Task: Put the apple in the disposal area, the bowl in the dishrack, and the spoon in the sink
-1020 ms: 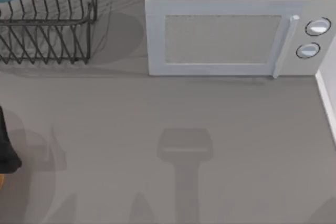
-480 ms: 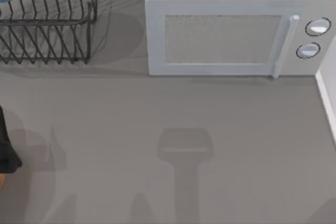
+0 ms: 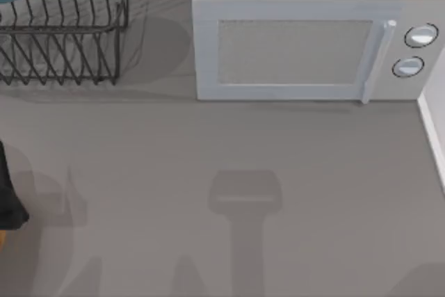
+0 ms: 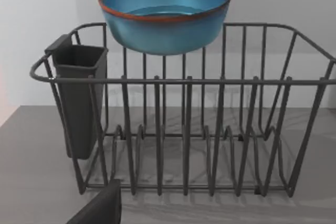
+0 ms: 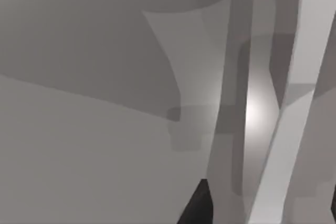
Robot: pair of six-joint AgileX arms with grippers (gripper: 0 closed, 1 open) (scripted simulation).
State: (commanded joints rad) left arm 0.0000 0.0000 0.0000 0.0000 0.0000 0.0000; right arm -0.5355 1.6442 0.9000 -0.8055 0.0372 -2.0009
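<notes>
Left arm [image 3: 8, 199] black, with an orange patch.

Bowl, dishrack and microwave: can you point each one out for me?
bowl [image 4: 165, 22], left wrist view, on its blue outer wall.
dishrack [image 4: 186, 81], left wrist view, on its front top rail.
microwave [image 3: 295, 50], top view, on its door window.

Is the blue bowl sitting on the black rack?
Touching. In the left wrist view the bowl rests on the back top wire of the dishrack, its underside meeting the upright bars.
</notes>
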